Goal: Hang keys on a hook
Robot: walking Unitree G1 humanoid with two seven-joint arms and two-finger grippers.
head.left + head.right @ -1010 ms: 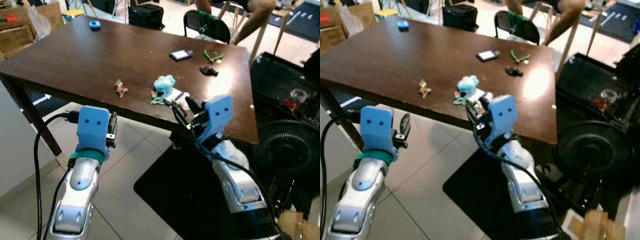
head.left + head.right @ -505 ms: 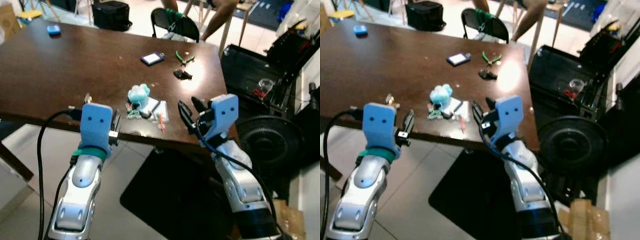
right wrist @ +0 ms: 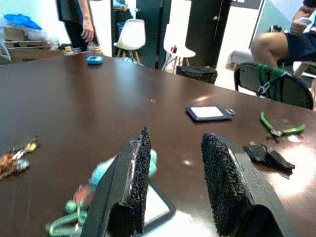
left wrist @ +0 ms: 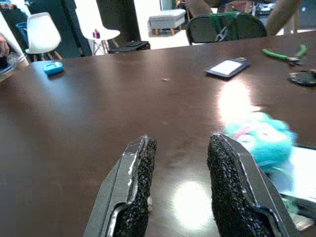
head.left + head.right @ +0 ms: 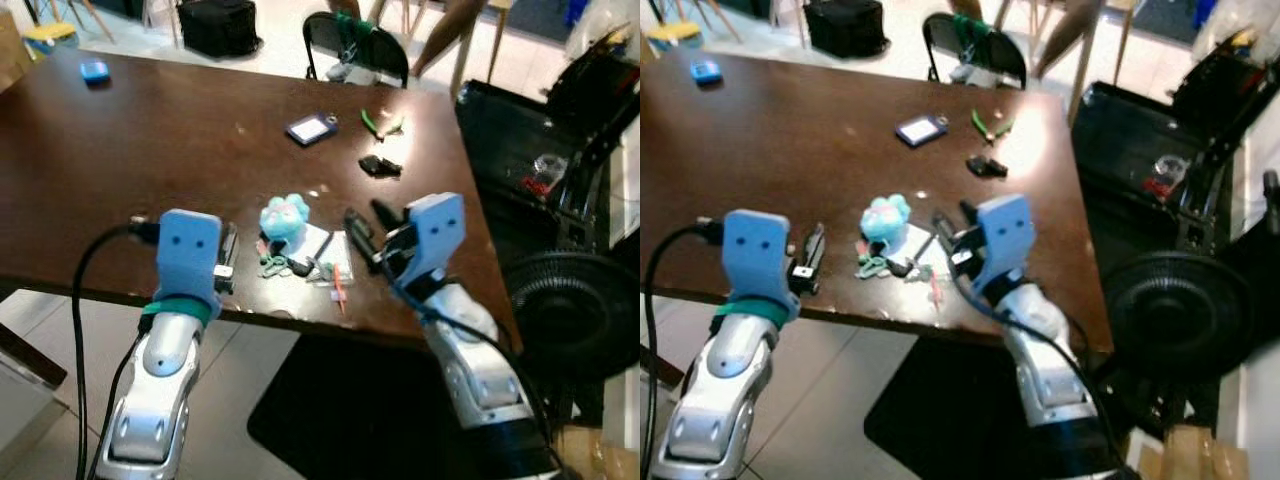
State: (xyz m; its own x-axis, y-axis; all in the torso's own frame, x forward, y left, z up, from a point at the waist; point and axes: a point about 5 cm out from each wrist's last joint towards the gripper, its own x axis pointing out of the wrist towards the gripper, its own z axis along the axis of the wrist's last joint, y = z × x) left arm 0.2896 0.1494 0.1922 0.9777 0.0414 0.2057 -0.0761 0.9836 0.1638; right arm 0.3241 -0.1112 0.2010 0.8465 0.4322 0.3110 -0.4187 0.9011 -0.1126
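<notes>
A bunch of keys with a fluffy turquoise charm and a green ring lies on a white card near the front edge of the dark brown table. My right gripper hovers open just right of the bunch, nothing between its fingers. The right wrist view shows the charm blurred behind one finger. My left gripper is open and empty over the table's front edge, left of the keys. In the left wrist view the charm lies beyond one finger.
On the table lie a small orange item, a second small key bunch, a dark-framed card, green pliers, a black object and a blue object. A chair stands behind, a fan right.
The camera has moved in over the table, so the whole picture has shifted. Both grippers now reach over the front edge, the right one close beside the keys. Both stay open.
</notes>
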